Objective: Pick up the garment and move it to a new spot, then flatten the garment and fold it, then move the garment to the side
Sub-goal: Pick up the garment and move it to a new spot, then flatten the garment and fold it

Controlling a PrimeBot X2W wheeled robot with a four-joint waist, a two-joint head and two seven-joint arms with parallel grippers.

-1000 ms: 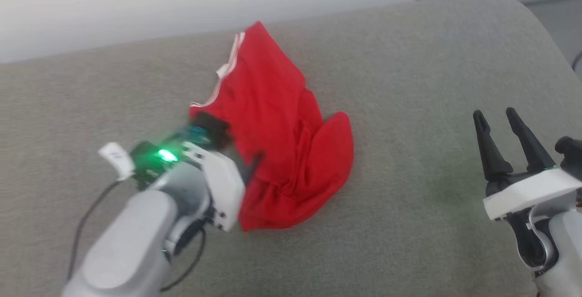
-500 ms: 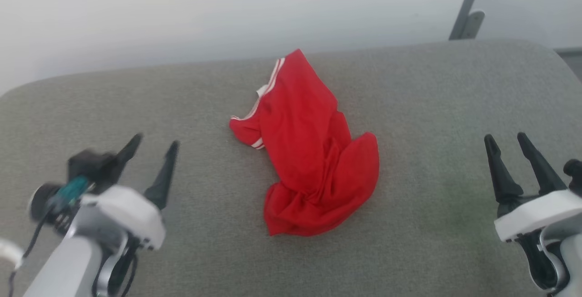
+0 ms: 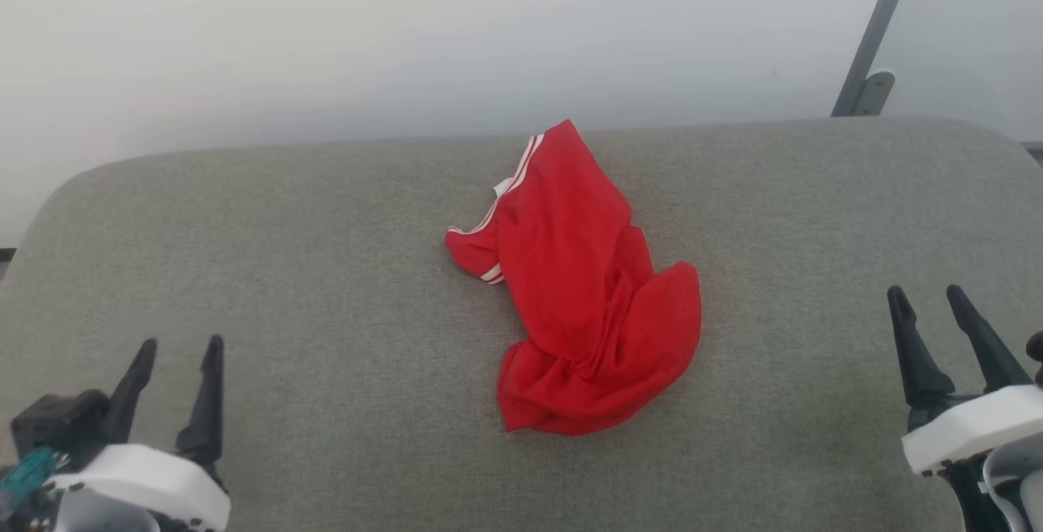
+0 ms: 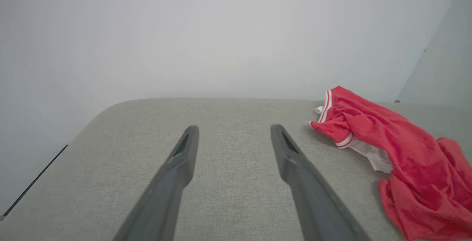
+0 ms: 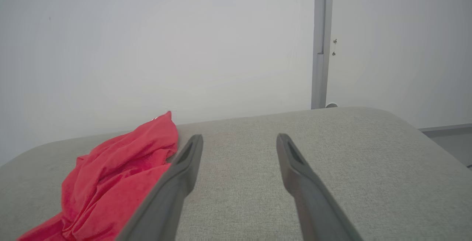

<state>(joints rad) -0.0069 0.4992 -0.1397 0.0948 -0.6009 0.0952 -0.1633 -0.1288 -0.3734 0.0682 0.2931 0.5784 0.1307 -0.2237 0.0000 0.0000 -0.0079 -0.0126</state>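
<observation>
Grey cushioned surface; crumpled red garment lying mid-surface.

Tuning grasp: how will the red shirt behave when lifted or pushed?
Likely floppy: the shirt lies crumpled in soft folds, so should sag from a pinch. Probably light; fabric looks thin. A push would likely bunch it on the cushion.

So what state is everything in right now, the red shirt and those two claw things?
garment, crumpled in a heap on the grey cushion, not flattened or folded, nothing holding it
left gripper, open, empty, apart from the garment
right gripper, open, empty, apart from the garment
</observation>
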